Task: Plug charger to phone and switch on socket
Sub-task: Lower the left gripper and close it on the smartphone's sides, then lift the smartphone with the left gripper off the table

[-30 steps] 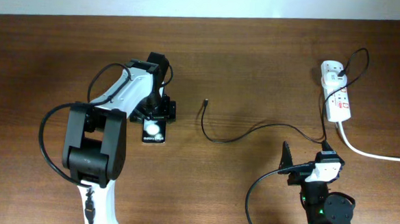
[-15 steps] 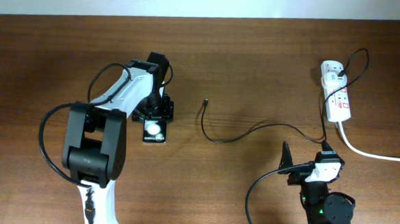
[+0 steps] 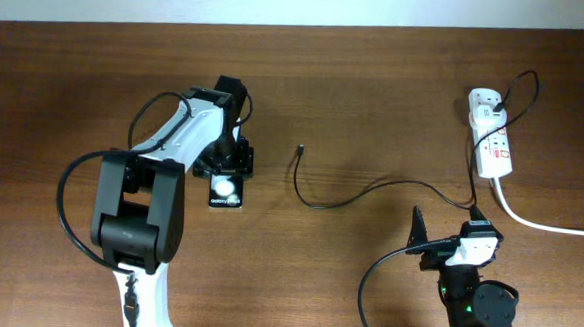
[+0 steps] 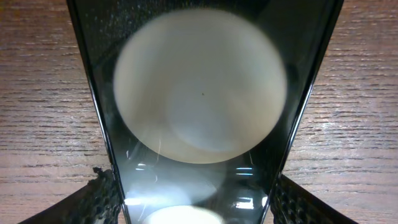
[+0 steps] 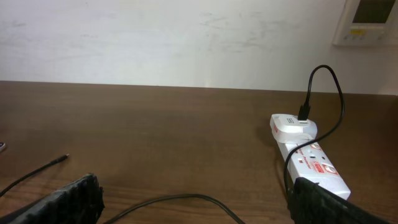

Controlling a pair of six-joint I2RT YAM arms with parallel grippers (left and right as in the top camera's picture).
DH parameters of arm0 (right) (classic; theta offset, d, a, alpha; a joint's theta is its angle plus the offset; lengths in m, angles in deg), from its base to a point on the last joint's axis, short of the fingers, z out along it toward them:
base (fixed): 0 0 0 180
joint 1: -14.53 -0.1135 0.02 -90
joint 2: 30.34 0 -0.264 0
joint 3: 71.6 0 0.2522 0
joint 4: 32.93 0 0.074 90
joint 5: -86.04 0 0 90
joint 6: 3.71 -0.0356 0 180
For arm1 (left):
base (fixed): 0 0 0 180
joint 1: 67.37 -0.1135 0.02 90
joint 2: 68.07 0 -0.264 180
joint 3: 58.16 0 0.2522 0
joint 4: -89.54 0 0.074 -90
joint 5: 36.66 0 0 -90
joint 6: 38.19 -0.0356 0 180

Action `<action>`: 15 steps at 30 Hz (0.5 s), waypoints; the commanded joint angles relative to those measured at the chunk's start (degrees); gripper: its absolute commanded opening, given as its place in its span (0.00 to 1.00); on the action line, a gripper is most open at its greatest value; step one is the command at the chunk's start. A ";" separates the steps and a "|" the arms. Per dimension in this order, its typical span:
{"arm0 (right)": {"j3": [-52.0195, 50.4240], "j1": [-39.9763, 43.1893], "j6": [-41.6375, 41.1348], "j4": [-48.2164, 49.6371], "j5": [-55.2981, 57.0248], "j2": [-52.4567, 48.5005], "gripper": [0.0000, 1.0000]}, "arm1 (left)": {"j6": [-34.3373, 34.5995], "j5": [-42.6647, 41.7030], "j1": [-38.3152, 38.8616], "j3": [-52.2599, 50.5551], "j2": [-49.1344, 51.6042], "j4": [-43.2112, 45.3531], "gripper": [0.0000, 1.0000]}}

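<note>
The black phone [image 3: 226,191] lies flat on the table at centre left, and its white round patch [image 4: 199,93] fills the left wrist view. My left gripper [image 3: 228,170] reaches down over its far end. Both fingers [image 4: 102,199] press against the phone's long edges, so it is shut on the phone. The charger's thin black cable [image 3: 355,197] curves across the middle, its connector tip [image 3: 299,150] lying loose to the right of the phone. The white socket [image 3: 492,134] sits at the far right. My right gripper [image 3: 447,222] stands open near the front edge, holding nothing.
A thick white cord [image 3: 549,225] runs from the socket toward the right edge. A white plug block [image 5: 293,126] with a black lead is plugged into the socket's far end. A pale wall stands behind the table.
My left gripper's fingers have drawn in slightly against the phone's edges. The phone, the cable and the right arm have not moved.
</note>
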 commanded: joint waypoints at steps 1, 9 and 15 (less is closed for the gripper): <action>-0.28 -0.42 0.00 -0.31 -0.09 0.59 0.99 | -0.28 1.25 0.17 3.19 0.83 -0.66 0.74; -0.28 -0.42 0.00 -0.31 -0.09 0.59 0.99 | -0.28 1.25 0.17 7.76 0.83 -3.91 0.75; -0.28 -0.42 0.00 -0.31 -0.09 0.59 0.99 | -0.28 1.27 0.15 7.78 0.83 -3.74 0.76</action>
